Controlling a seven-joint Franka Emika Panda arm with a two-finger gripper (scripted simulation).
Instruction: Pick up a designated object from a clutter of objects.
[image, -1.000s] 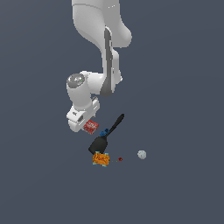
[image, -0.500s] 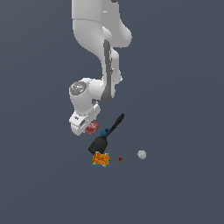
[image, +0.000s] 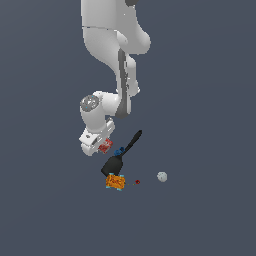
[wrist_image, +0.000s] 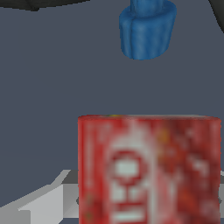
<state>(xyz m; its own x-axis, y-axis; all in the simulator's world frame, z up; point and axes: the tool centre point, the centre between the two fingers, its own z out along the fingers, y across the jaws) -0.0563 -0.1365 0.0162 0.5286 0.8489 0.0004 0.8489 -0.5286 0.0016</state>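
Pincer (image: 102, 146): we cannot tell its opening or grip; the red box (wrist_image: 148, 168) sits right at it.
Risk: we could drop the box through a weak grip.

Red box (wrist_image: 148, 170) bears blurry, seemingly white print; blue piece (wrist_image: 147, 28); orange-and-cyan box (image: 115, 181).

White rounded arm (image: 116, 35), dark grey seams, grey joint cap (image: 89, 103)
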